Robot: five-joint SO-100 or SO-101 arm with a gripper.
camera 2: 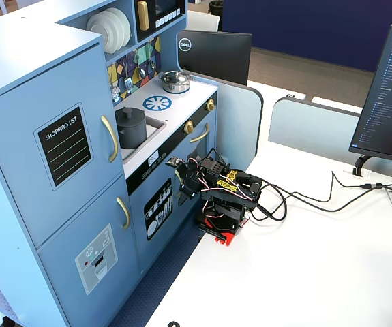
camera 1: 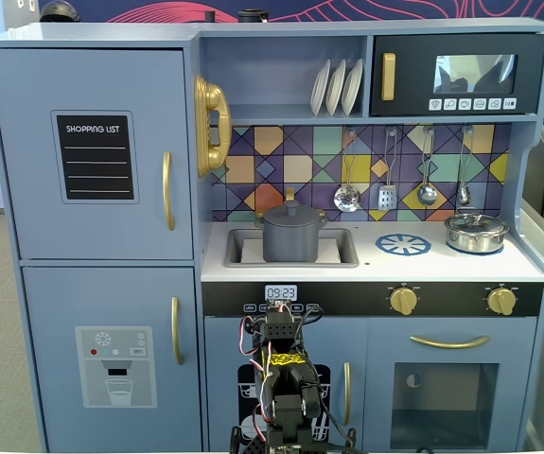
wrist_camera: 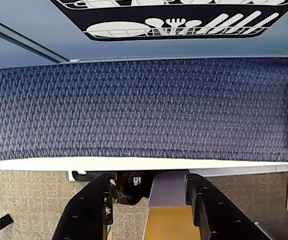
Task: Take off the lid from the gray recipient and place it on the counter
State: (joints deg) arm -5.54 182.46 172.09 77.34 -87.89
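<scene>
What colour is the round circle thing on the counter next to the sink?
The burner mark is blue with white spokes, clearest in a fixed view from the front.

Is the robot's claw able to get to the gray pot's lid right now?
Probably yes. The claw is folded low by the kitchen's front, open and empty, and nothing sits above the lid on the gray pot in the sink.

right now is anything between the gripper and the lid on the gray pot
Nothing visible blocks it. The gripper sits folded low before the cabinet front, below the counter. The lid rests on the gray pot in the sink, open from above.
</scene>
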